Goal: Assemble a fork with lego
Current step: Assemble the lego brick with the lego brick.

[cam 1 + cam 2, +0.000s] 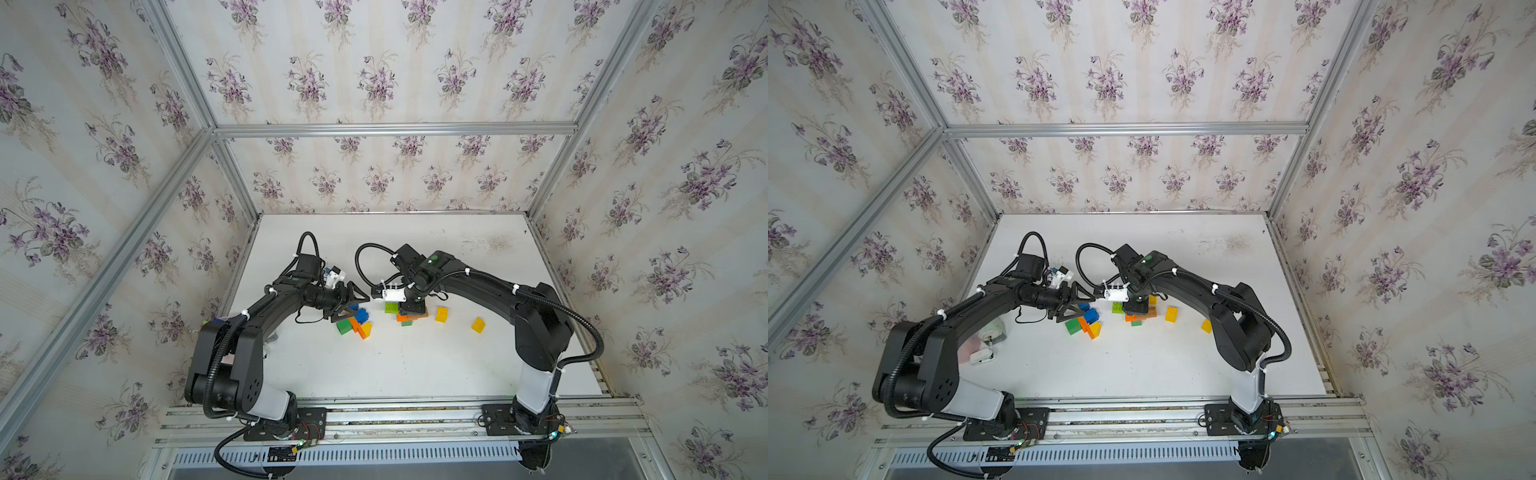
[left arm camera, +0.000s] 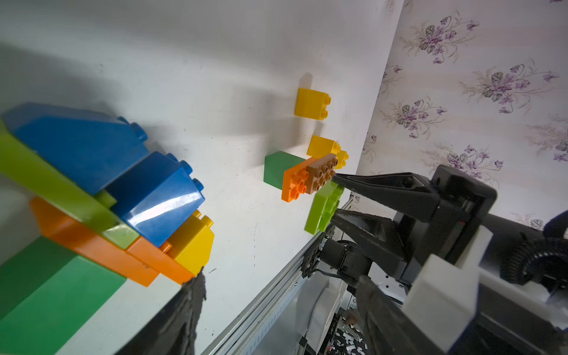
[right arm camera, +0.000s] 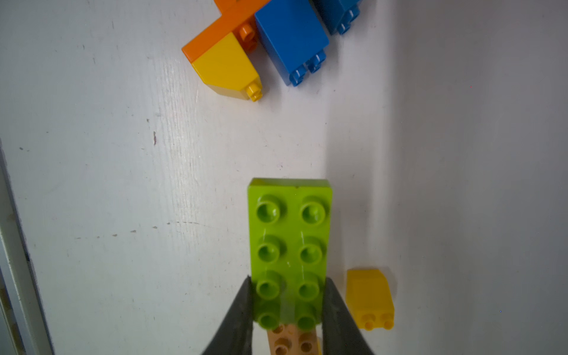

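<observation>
Lime-green lego brick [image 1: 391,307] pinched in the right gripper [image 1: 410,311] in a top view; left gripper [image 1: 358,306] spread at a brick cluster [image 1: 358,326]. Left wrist: brick cluster [image 2: 123,199] just ahead of its fingers [image 2: 190,301]. Right wrist: jaws squeeze the near end of the lego brick [image 3: 290,233], brown brick [image 3: 289,341] beneath.

No text, brand, number or sign could be read in any view. The lime lego brick [image 3: 290,239] showed bare studs with no legible lettering, and the wallpaper [image 1: 374,75] carried only printed purple flowers.
</observation>
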